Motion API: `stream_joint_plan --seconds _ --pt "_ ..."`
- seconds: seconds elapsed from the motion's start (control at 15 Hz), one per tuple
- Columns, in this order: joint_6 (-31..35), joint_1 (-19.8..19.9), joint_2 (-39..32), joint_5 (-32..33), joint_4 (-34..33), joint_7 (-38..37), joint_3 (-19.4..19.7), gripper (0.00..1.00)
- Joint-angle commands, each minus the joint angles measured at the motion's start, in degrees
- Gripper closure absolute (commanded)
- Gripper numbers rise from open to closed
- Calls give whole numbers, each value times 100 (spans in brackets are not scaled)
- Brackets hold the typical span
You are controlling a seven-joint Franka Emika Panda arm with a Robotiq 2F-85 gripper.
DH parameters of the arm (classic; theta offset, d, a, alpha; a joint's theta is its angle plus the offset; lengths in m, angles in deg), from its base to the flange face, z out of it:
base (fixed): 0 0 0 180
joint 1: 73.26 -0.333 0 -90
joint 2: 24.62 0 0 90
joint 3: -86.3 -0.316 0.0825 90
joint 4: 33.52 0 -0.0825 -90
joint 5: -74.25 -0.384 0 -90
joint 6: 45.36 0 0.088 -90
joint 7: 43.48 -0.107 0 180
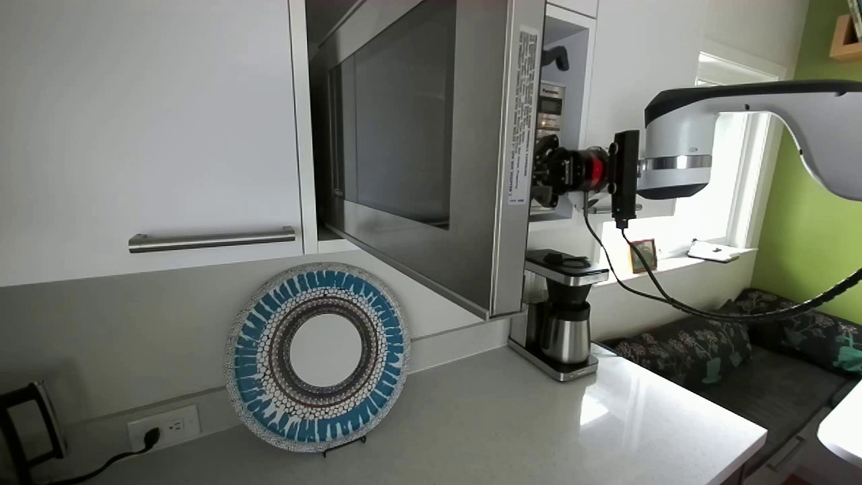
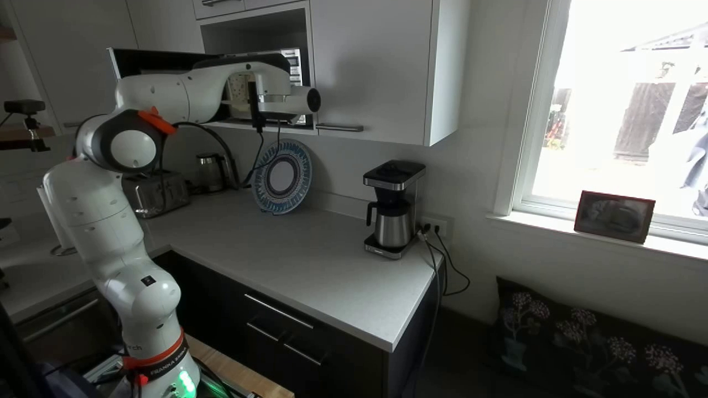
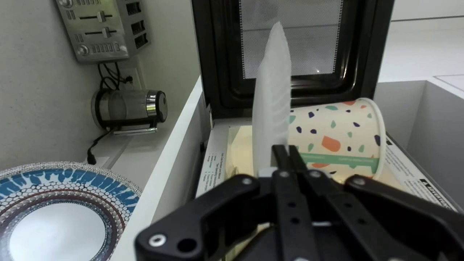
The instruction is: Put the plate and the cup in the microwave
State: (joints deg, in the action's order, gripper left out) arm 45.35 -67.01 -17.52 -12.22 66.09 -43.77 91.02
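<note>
In the wrist view, turned sideways, the fingertips (image 3: pixel 280 157) of the gripper (image 3: pixel 287 150) are pressed almost together, and the near rim of a white plate (image 3: pixel 272 98), seen close to edge-on, is pinched between them. Just beside the plate's upper face the cup (image 3: pixel 335 134) is seen, cream with coloured flecks and a green band, upright, its rim uppermost; its foot is hidden by the plate's edge, so whether it is borne by the plate cannot be told. Both are seen against the pale cavity of the microwave (image 2: pixel 294 65); how far in they are cannot be told. The microwave is set in a cabinet opening (image 2: pixel 251 36) above the back edge of the counter (image 2: pixel 310 246), and its door (image 1: pixel 404 121) is swung wide; the fingertips are hidden behind the door's free edge in an exterior view. At the counter's back edge, below the microwave, a blue-patterned disc (image 1: pixel 318 357) is propped upright. A coffee maker (image 2: pixel 394 210) is placed near the corner where the back edge and the free end meet; a kettle (image 2: pixel 210 172) and a toaster (image 2: pixel 149 193) are grouped toward the other back corner.
</note>
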Motion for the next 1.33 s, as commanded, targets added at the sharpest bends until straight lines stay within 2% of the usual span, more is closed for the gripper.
stream_joint_plan --seconds 0.0,1.27 --pt "476 -109 -33 27 -113 -269 -89 100" --pt "2577 -492 39 209 -82 -523 -540 100"
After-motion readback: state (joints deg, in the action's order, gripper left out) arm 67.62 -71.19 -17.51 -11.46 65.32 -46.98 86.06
